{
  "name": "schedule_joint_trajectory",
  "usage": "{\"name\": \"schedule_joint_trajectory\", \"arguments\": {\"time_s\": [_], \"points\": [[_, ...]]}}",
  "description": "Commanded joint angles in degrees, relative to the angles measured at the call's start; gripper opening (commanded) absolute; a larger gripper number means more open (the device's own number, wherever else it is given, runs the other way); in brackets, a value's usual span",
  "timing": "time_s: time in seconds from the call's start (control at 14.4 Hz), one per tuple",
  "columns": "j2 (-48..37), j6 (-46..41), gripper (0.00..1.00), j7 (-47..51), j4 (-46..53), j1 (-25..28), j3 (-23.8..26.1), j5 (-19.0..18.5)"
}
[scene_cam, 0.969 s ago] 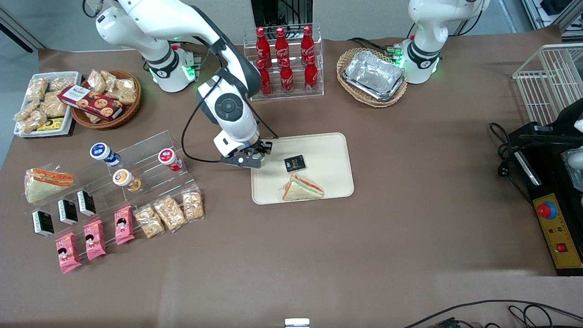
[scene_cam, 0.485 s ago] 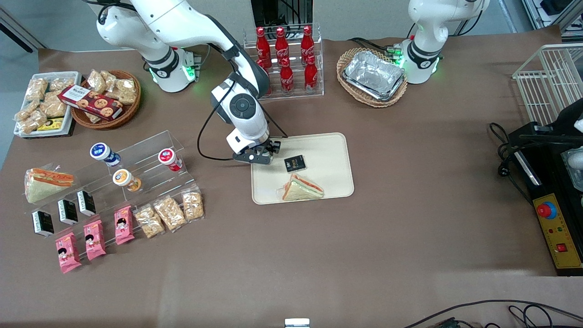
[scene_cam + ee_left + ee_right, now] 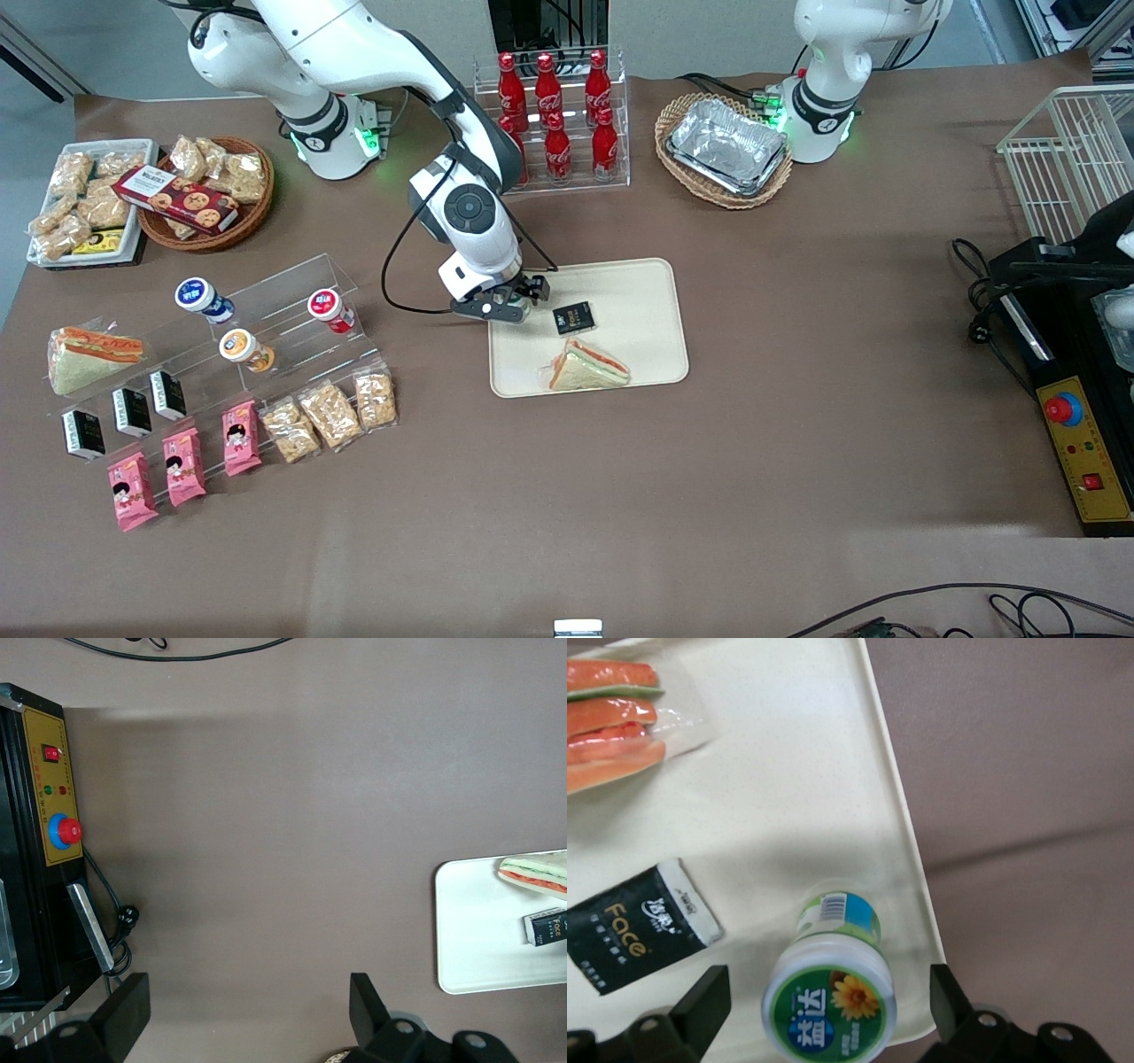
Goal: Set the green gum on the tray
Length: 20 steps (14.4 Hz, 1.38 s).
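Note:
The green gum, a small bottle with a white lid and a green top label, stands upright on the cream tray close to its rim. My right gripper is open, its fingers on either side of the lid with a gap on each side. In the front view the gripper hangs over the edge of the tray toward the working arm's end, and the gum is hidden under it.
A wrapped sandwich and a black packet lie on the tray. Toward the working arm's end, an acrylic stand holds a blue-lidded bottle, a red-lidded one and snacks. A cola rack and a wicker basket stand farther from the camera.
The right arm came down a little over the tray's edge, shifted slightly and opened its gripper wider.

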Motion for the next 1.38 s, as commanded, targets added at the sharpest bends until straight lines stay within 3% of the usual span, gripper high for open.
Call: {"name": "schedule_joint_trajectory", "arguments": {"time_s": [0.0,0.21,0.55,0.76,0.97,1.32], "points": [[-4.55,-2.95,1.00,0.34,-0.28,-0.61,-0.26,0.90],[-12.45,-12.52,1.00,-4.30,0.51,-4.29,-0.61,0.81],[-21.61,-33.18,1.00,-22.30,6.22,-19.39,-0.70,2.92],[-23.90,-37.77,1.00,-39.33,6.40,-31.68,-0.97,2.39],[-25.22,-39.18,1.00,-49.65,7.02,-41.55,-0.97,2.48],[-21.98,-50.59,1.00,-55.20,26.58,-50.44,-1.32,0.47]]}}
